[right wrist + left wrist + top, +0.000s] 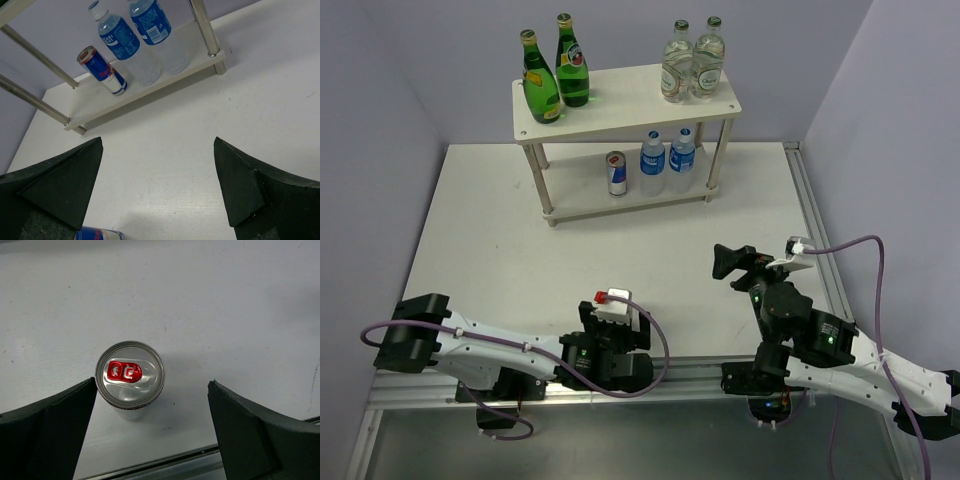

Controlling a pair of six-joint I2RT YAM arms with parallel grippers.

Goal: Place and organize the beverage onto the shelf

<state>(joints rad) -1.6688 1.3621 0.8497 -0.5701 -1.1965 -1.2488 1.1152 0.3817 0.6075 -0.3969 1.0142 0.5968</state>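
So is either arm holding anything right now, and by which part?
Nothing is held. The left gripper has its fingers open around the upright silver can with a red tab, not closed on it. The right gripper is open and empty.

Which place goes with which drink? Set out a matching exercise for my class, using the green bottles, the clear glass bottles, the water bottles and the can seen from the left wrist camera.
Things:
1. green glass bottles
2. clear glass bottles
3. water bottles
4. can in the left wrist view

Places:
A. lower tier of the shelf
B. top tier, left end
C. standing on the table, between the fingers of the open left gripper
D. top tier, right end

Pairs: 1-B, 2-D, 3-A, 4-C
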